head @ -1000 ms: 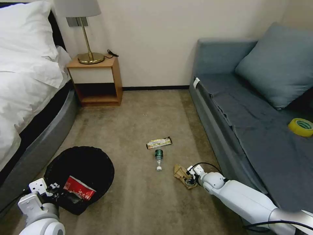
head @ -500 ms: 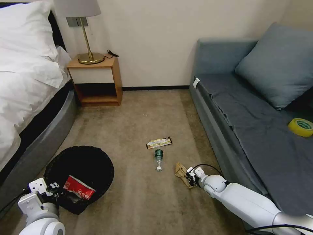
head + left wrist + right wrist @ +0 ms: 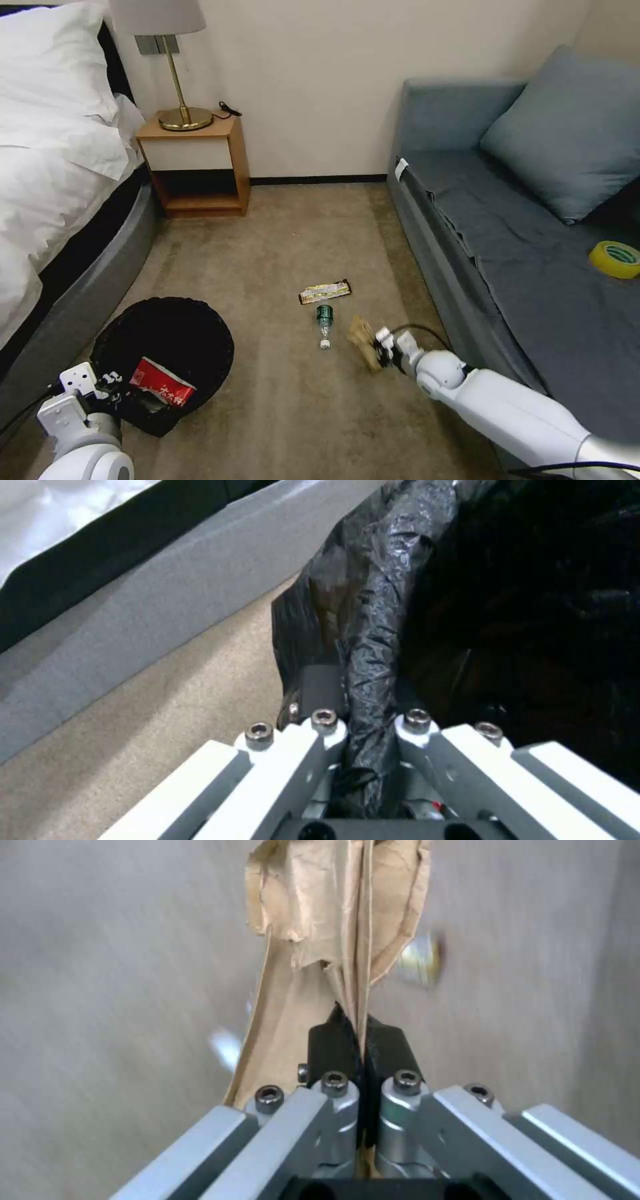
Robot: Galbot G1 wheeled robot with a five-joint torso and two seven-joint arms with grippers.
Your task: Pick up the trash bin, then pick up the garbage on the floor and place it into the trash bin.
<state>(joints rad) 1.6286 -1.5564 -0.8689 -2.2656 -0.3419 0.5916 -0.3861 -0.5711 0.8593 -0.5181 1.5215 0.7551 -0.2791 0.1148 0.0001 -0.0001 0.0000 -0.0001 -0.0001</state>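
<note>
Right gripper [image 3: 381, 347] jaws pinch the brown paper bag [image 3: 362, 340]; left gripper [image 3: 370, 720] clamps the trash bin [image 3: 180, 333].

The bin liner [image 3: 400, 605] is thin black plastic, crinkly and pretty glossy where light catches the folds. The brown bag [image 3: 320, 930] is matt creased paper, torn a bit rough at the edges. The carpet [image 3: 287, 233] is a beige short-pile, dull. The snack wrapper [image 3: 325, 291] looks like shiny foil. The nightstand [image 3: 197, 163] is smooth light wood, and the lamp base [image 3: 186, 119] is polished brass-looking metal.
</note>
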